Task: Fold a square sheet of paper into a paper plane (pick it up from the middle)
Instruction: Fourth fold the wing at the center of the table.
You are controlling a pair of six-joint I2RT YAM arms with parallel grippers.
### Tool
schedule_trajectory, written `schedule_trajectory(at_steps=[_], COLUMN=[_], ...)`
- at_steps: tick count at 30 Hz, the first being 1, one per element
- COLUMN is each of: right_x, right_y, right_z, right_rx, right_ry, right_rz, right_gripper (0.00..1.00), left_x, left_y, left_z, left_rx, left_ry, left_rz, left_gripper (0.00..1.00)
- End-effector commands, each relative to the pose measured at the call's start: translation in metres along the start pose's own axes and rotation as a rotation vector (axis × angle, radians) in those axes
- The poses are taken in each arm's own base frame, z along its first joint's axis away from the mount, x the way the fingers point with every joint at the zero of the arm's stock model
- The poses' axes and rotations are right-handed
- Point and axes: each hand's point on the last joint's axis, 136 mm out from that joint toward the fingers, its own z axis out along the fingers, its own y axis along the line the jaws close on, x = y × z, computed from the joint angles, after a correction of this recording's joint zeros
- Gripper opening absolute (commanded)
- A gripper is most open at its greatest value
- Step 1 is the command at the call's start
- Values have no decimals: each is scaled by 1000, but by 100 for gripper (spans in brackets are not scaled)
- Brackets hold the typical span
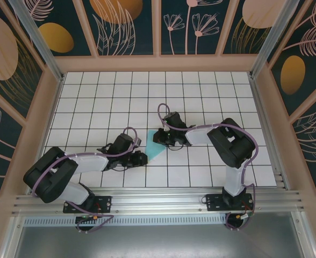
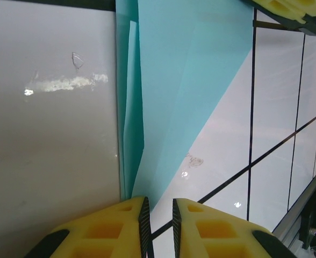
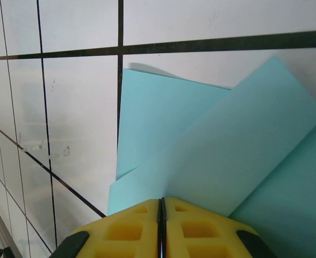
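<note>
Square sheet of paper [image 1: 157, 146], partly folded, lay on the desk [image 1: 201, 91]. Right gripper [image 3: 162, 226] was pinched shut on a flap, evidently to fold it; left gripper [image 2: 158, 226], narrowly parted, sat at the pointed tip, holding nothing.

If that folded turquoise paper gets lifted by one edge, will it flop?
Probably floppy: the folded paper looks thin, and its raised edge casts a shadow. Likely very light, and it may slide on the glossy table.
</note>
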Motion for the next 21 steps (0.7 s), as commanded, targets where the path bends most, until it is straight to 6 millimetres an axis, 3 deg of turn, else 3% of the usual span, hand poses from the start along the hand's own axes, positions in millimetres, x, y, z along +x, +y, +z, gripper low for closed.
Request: schedule_trajectory(at_steps=[1,3,7,16,21], right_x=[39,40,41,38,40], right_y=[-72,-74,-73,-66,-66], right_z=[14,13,14,14,15], right_rx=[247,249,249,237,235], right_ry=[87,88,90,83,83], right_rz=[72,75,72,65,70], right_gripper=[13,13,13,14,14], left_x=[56,54,47,-20,-40], left_y=[57,66,61,1,-32], left_z=[-8,-13,-21,-62,-54], left_rx=[-209,-266,-262,-122,14], left_ry=[176,158,101,-224,-253], left_rz=[-93,-94,-110,-66,-62], left_gripper=[24,24,22,31,32])
